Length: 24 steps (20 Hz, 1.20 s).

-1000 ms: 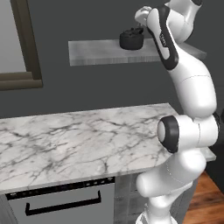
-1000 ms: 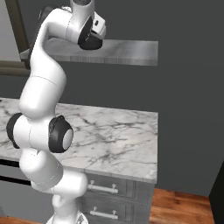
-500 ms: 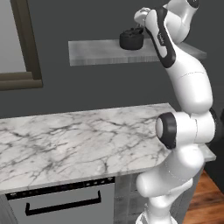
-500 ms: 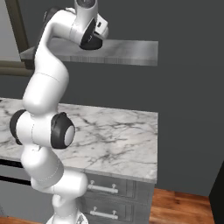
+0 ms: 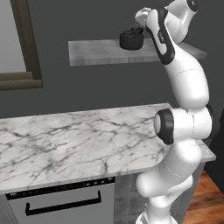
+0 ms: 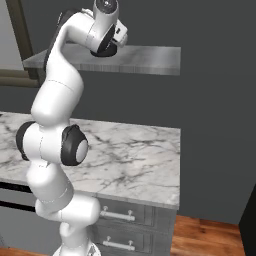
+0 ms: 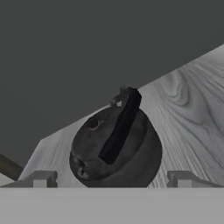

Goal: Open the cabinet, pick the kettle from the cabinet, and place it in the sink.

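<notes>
Stage: reaching for grasp | pincer [image 7: 112,178]: jaws spread wide, holding nothing | kettle [image 7: 116,148]: on shelf [image 7: 192,109], directly ahead between the fingertips | left: grip, lift, carry to sink

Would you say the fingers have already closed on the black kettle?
No, the fingers stand wide apart on either side of the squat matte-black kettle.
</notes>
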Available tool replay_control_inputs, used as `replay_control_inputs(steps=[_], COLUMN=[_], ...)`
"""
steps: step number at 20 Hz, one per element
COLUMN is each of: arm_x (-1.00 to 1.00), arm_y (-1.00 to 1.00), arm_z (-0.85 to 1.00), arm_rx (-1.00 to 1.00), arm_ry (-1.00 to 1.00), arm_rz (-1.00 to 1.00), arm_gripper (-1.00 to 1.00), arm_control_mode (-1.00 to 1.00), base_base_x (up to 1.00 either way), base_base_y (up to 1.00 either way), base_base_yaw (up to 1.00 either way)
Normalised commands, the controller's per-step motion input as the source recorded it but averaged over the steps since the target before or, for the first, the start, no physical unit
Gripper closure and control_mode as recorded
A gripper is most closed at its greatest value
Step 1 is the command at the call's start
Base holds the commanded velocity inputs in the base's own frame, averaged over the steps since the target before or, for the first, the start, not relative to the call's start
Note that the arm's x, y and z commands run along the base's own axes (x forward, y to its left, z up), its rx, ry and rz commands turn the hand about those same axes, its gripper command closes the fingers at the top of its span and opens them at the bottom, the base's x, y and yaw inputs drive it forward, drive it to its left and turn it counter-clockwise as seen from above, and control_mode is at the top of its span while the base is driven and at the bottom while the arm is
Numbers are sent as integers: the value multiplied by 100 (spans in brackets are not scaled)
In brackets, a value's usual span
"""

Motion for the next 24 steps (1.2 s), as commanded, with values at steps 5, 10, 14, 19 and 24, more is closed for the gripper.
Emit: replay_control_inputs(steps=[5, 10, 14, 19, 24], arm_x=[18, 20, 22, 18, 17], arm_y=[-1, 0, 0, 0, 0], arm_z=[-3, -3, -3, 0, 0], arm_rx=[5, 3, 1, 1, 0], arm_ry=[0, 1, 0, 3, 4], arm_rz=[0, 0, 0, 0, 0], arm_gripper=[-100, -100, -100, -100, -100], arm_control_mode=[-100, -100, -100, -100, -100], base_base_x=[0, 0, 0, 0, 0], base_base_y=[0, 0, 0, 0, 0], base_base_yaw=[0, 0, 0, 0, 0])
